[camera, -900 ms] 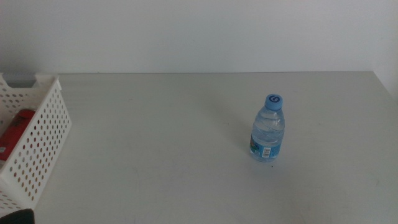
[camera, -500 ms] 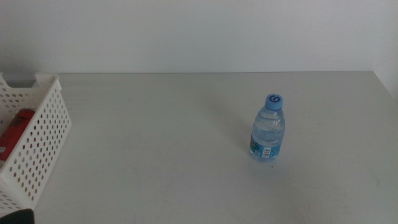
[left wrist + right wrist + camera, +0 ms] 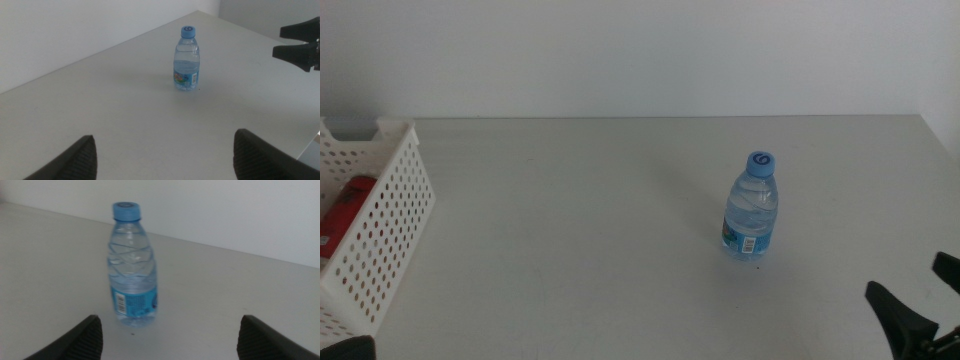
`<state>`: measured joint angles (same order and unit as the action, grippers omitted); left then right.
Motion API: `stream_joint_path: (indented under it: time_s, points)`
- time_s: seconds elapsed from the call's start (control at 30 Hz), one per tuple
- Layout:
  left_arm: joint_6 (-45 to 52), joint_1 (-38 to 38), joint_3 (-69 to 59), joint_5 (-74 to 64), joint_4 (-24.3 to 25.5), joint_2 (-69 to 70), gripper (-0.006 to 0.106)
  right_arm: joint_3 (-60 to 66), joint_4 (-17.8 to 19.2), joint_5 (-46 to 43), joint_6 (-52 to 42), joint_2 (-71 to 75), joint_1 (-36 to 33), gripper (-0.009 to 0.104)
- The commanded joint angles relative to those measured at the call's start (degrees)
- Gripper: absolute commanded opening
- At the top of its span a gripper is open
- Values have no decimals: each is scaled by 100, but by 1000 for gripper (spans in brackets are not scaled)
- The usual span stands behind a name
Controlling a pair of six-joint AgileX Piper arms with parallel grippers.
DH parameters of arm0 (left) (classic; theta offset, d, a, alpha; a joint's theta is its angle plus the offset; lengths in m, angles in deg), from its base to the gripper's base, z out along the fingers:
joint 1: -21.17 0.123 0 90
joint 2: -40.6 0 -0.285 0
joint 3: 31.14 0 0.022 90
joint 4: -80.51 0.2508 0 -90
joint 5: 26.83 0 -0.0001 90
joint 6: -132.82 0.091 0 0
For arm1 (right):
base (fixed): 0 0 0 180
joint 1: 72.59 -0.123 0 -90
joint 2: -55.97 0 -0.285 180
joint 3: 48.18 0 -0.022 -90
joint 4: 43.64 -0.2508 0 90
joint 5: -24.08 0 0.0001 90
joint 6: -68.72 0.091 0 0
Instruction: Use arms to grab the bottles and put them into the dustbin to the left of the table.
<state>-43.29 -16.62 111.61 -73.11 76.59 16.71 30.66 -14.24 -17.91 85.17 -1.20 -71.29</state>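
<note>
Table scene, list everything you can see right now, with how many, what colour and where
water bottle: one, clear with a blue cap and blue label, standing upright on the right half of the table, apart from everything else.
red can: one, red, lying inside the dustbin.
dustbin: one, white with perforated walls, at the table's left edge.
table: one, off-white, spanning the view.
wall: white, behind the table.
right gripper: one, dark jaws open, at the lower right corner of the middle view, short of the water bottle.
left gripper: one, dark jaws open, waiting near the bottom left, facing the water bottle from a distance.
</note>
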Motion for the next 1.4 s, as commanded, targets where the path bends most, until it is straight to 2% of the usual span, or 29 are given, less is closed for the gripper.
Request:
stream_joint_path:
  time_s: [0.0,0.23,0.3,0.43,0.57,0.73,1.03,1.13,1.3,1.37]
  points:
    - [-82,-42,117,426,-26,-95,93,-65,317,-1655,4,-815,-16,94]
    - [-82,-42,117,426,-26,-95,93,-141,309,-3415,11,-2295,-16,94]
    - [-82,-42,117,426,-26,-95,93,-300,441,-3456,133,-2531,-27,94]
    - [-82,-42,117,426,-26,-95,93,-701,1002,-3444,445,-3009,-27,94]
    - [-82,-42,117,426,-26,-95,93,-1131,1125,-3371,457,-3323,-27,94]
    - [-82,-42,117,426,-26,-95,93,-1732,809,-2922,431,-3555,-106,94]
    - [-82,-42,117,426,-26,-95,93,-2879,388,-1440,-174,-4114,-1179,94]
    - [-82,-42,117,426,-26,-95,93,-3086,-4,-1253,-356,-4406,-1398,94]
    - [-82,-42,117,426,-26,-95,93,-3493,-1070,-1297,-845,-5066,-1611,94]
    - [-82,-42,117,426,-26,-95,93,-3713,-1363,-1297,-952,-5346,-1705,94]
